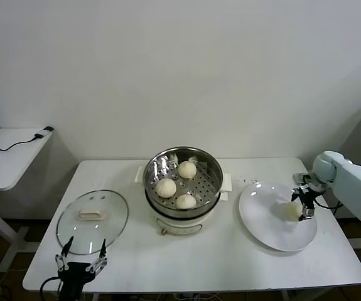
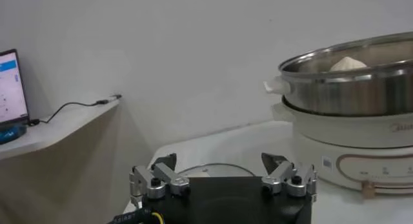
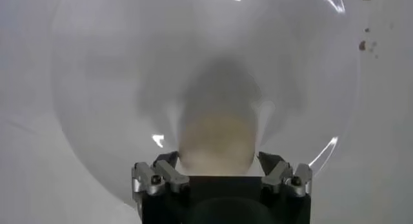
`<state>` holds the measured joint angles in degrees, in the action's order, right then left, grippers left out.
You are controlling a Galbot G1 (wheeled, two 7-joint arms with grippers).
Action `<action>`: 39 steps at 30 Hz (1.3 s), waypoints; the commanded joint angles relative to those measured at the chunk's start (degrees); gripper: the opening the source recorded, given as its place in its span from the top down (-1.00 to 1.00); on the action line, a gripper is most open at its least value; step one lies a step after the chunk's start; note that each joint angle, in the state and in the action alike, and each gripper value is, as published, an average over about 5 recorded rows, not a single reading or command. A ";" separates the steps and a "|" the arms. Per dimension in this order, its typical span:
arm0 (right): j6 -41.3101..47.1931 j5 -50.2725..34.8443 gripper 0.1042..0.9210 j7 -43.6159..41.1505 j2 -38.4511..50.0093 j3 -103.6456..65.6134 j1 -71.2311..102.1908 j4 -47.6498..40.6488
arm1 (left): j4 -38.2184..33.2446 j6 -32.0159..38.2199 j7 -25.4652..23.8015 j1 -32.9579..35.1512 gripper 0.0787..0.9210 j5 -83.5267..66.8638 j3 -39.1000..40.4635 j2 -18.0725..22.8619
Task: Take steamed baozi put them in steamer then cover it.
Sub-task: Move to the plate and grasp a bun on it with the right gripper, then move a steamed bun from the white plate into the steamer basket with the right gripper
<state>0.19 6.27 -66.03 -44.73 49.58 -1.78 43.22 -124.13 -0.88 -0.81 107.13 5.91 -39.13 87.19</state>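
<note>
Right end effector (image 1: 304,202) straddles plate's baozi (image 1: 292,211).

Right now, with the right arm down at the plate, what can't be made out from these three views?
- Head view: whether the right gripper fingers touch the last bun on the plate; too small, wrist in the way.
- Right wrist view: that bun is blurred, its near side behind the gripper.
- Left wrist view: steamer cut off by the edge; its wall hides all but one bun top. Left gripper hides most of the lid.
</note>
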 commanded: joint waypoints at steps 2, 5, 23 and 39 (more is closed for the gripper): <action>-0.25 0.41 -0.71 -0.25 -1.14 -1.18 0.93 -1.24 | -0.06 0.06 -0.02 0.15 -0.77 0.05 -0.03 0.04; -0.17 -0.42 -0.59 -0.33 -0.87 -0.56 0.39 -1.01 | -0.10 0.10 -0.03 0.16 -0.77 -0.02 -0.10 0.03; 7.02 -35.23 -0.44 1.25 -4.56 29.57 -31.82 6.05 | -0.48 0.64 -0.17 -0.33 -0.77 -1.11 0.44 -0.01; 15.46 -64.50 -0.45 6.02 -24.39 52.07 -52.27 16.50 | -2.85 1.07 -0.54 -0.29 -0.77 -6.28 1.72 -0.60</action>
<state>11.71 -41.82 -62.17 -59.14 87.97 -42.42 54.43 -126.21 0.12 -1.28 106.80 1.78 -37.77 86.71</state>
